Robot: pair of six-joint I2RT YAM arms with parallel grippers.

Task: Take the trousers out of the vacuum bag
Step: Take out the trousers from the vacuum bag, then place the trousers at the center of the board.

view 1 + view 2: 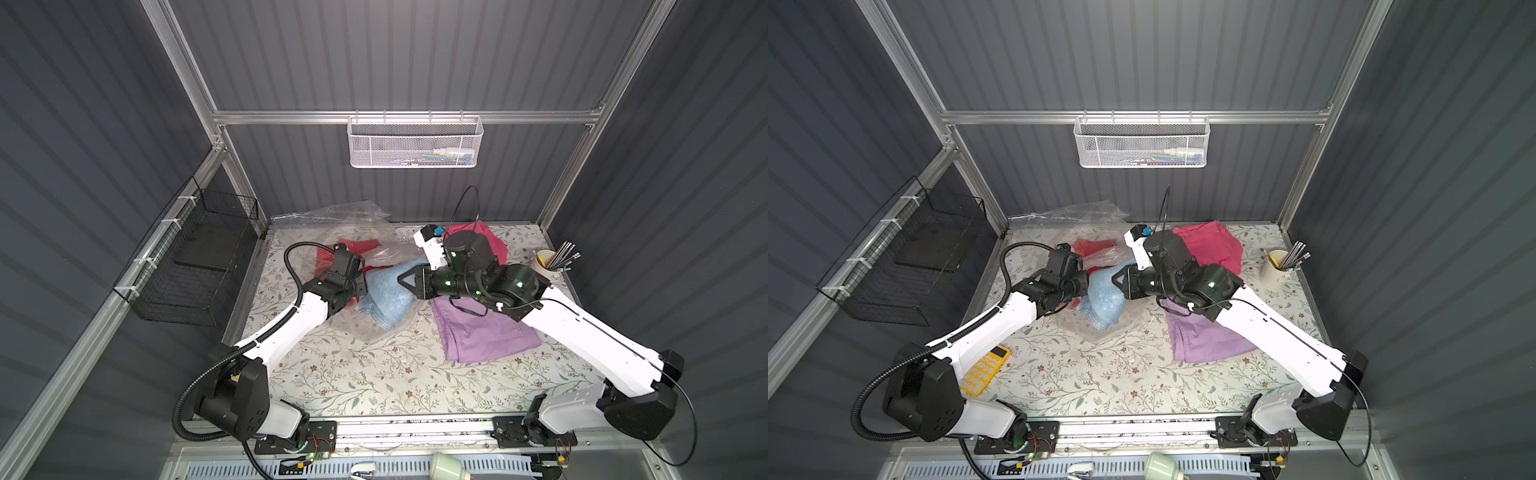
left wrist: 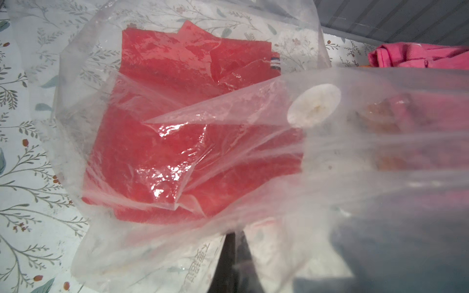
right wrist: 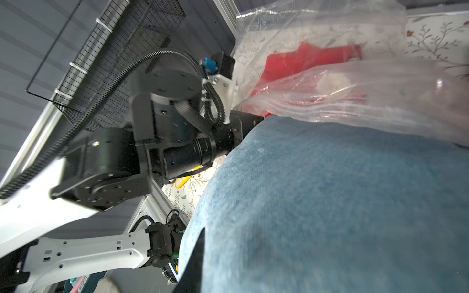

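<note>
Blue trousers (image 1: 384, 297) clamped from three o'clock by the right gripper (image 1: 401, 277) could be snagged by vacuum bag (image 1: 345, 216) film pinched in the closed left gripper (image 3: 253, 119).

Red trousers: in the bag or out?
In. Left wrist view shows the red trousers lying under the bag film.

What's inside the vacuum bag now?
Inside the vacuum bag lie red trousers; light blue trousers poke out, gripped by the right pincer. Beneath the red pair is hidden.
</note>
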